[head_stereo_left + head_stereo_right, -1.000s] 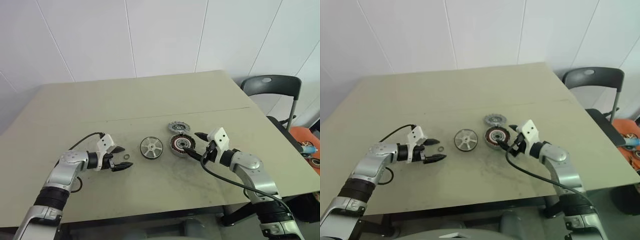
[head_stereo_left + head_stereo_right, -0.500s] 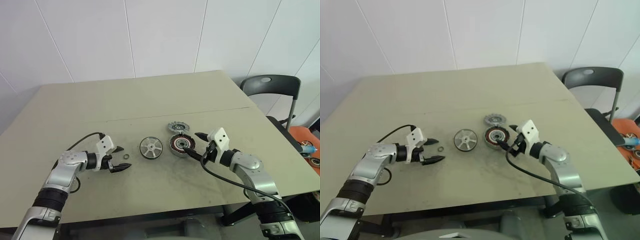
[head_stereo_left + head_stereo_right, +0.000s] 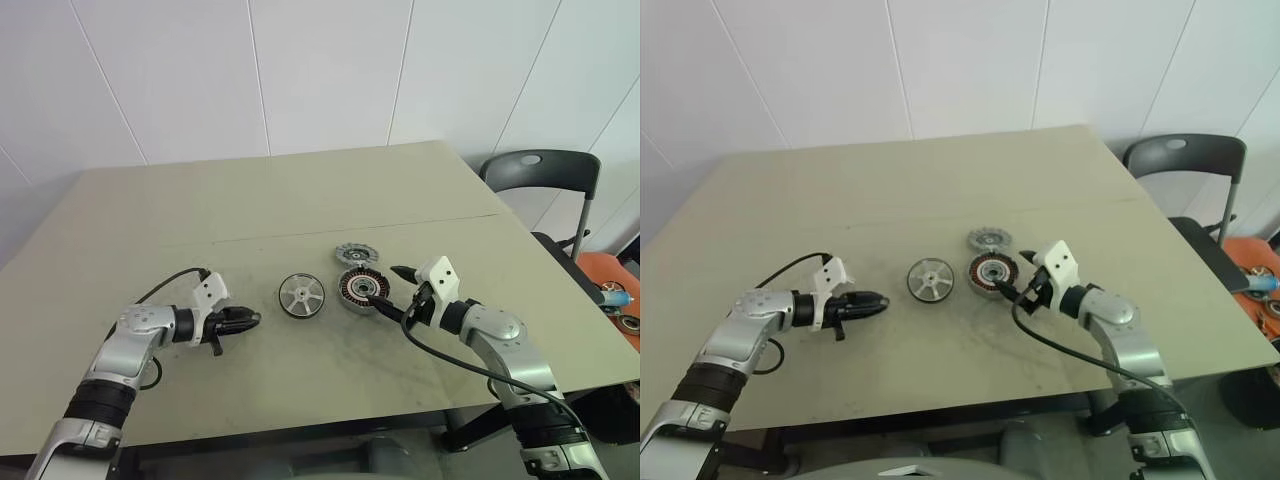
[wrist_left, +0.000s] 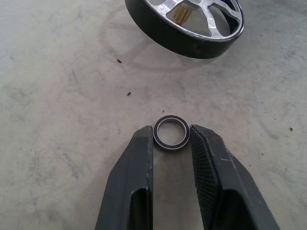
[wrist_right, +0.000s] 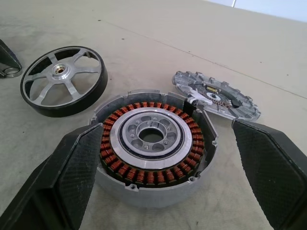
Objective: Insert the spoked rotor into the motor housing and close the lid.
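**Small ring pinched, rotor waiting**

The left gripper [image 4: 171, 139] is pinching a thin dark washer ring [image 4: 171, 132]. Right fingers [image 5: 72, 163] are gaping around the copper-wound silver motor housing [image 5: 153, 143]. The stiff, weighty-looking black-rimmed spoked rotor [image 3: 301, 296] is lying mid-bench; its rim suits grasping.

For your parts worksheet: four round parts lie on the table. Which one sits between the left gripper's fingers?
The small dark ring, far smaller than the spoked rotor, motor housing or lid, sits between the left gripper's fingers.

The spoked rotor [image 3: 301, 296] lies flat on the table. Just beside it sits the motor housing [image 3: 361, 289], open, copper windings showing. The grey lid [image 3: 354, 254] lies just behind the housing.
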Controlling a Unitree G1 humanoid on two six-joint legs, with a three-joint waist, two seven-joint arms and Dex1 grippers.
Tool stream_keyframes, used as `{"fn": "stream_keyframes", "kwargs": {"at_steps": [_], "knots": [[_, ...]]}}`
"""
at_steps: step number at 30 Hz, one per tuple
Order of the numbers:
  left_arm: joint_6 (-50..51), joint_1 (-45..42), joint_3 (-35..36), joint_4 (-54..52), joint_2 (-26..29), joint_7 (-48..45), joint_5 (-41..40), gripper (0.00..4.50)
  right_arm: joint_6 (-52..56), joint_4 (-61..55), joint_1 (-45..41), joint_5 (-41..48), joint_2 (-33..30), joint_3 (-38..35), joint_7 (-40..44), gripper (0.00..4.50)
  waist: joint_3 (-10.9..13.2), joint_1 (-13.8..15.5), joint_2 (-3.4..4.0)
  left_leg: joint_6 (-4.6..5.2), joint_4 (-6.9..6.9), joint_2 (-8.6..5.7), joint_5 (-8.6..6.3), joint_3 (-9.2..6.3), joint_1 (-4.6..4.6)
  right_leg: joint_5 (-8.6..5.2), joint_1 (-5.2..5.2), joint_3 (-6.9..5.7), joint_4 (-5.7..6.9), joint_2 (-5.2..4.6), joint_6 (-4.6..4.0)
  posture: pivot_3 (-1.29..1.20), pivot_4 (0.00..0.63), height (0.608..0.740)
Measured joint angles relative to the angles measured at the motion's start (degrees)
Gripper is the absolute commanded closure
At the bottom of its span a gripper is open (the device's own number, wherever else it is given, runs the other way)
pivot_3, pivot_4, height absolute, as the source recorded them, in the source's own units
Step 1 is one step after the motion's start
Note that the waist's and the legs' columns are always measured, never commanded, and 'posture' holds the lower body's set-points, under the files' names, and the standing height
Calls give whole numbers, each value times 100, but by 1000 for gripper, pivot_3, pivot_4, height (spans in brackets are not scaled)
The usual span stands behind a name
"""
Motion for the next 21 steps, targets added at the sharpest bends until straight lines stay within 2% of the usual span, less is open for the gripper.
{"fn": "stream_keyframes", "kwargs": {"at_steps": [6,10,14,17,21], "knots": [[118,-278,235,344,-221,180,-262,3727,-2,-1,16,1,2,1,-25,0,6,14,-10,-4,3,0,2,-4,-1,2,1,-2,4,2,-3,0,0,740],[652,-1376,811,586,-227,335,-757,3727,0,-2,22,12,-4,-6,-11,0,15,5,-27,-10,8,1,5,-8,-2,6,0,-6,2,4,-8,0,0,740],[799,-2118,1043,500,-87,252,-1005,3727,8,-12,118,36,-126,-65,60,0,13,-34,-18,-21,2,0,-2,2,-3,16,-4,1,-6,2,-24,0,0,740],[1189,-2102,1113,-70,-76,118,-1337,3727,69,-48,228,94,-230,-185,91,0,13,-51,-22,-46,5,2,5,4,-15,15,-48,4,-6,3,-22,0,0,740],[1915,-1486,1010,-1858,-47,87,-1877,3727,277,-313,351,283,-361,-298,181,0,15,-45,-20,-48,3,6,-5,10,-26,15,-63,9,-6,2,-21,0,0,740]]}}
